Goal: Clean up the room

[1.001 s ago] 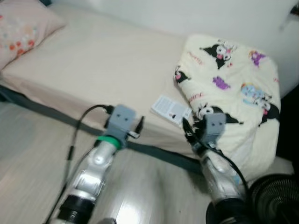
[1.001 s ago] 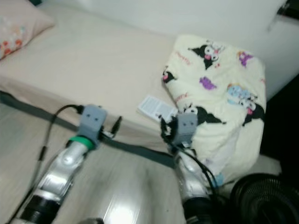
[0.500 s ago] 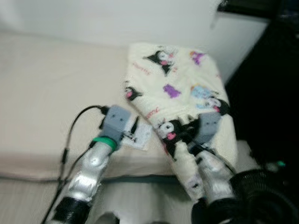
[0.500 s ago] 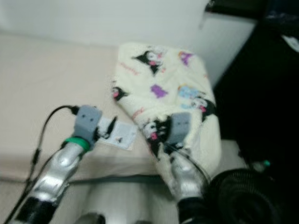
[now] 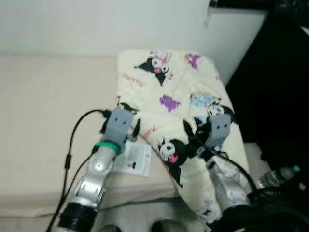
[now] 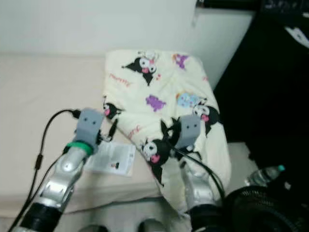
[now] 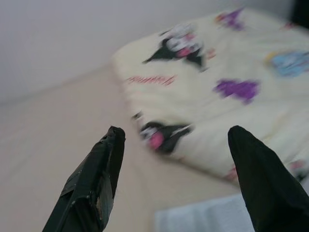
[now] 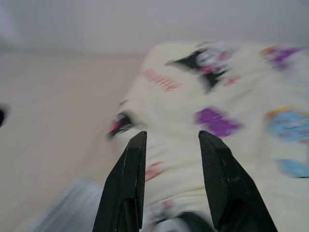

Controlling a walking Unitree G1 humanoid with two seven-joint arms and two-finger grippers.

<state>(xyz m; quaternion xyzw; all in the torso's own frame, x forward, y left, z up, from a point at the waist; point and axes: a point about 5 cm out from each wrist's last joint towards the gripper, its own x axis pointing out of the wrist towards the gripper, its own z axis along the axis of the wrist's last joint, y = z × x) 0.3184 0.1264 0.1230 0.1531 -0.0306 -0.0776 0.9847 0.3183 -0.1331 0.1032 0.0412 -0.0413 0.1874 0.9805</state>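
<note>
Blanket (image 5: 178, 92): soft cream fleece, folded, cartoon-printed, lying at the end of the bed (image 5: 43, 106) beside the white wall (image 5: 96, 24).
Bed: smooth beige sheet.
Book (image 5: 133, 159): flat white printed rectangle, just beside the blanket.
Left gripper (image 7: 176, 159): fingers spread, over the book, near the blanket's edge.
Right gripper (image 8: 169, 159): fingers parted, empty, above the blanket.

A: What can be counted here?
B: Two grippers, the left gripper (image 5: 136, 129) and right gripper (image 5: 189, 137). One cartoon-print blanket (image 5: 178, 92) ahead of both, one white book (image 5: 133, 159) just beside the left gripper, one bed (image 5: 43, 111).
A: More?
B: One bottle (image 5: 280, 175), right of the right gripper.
</note>
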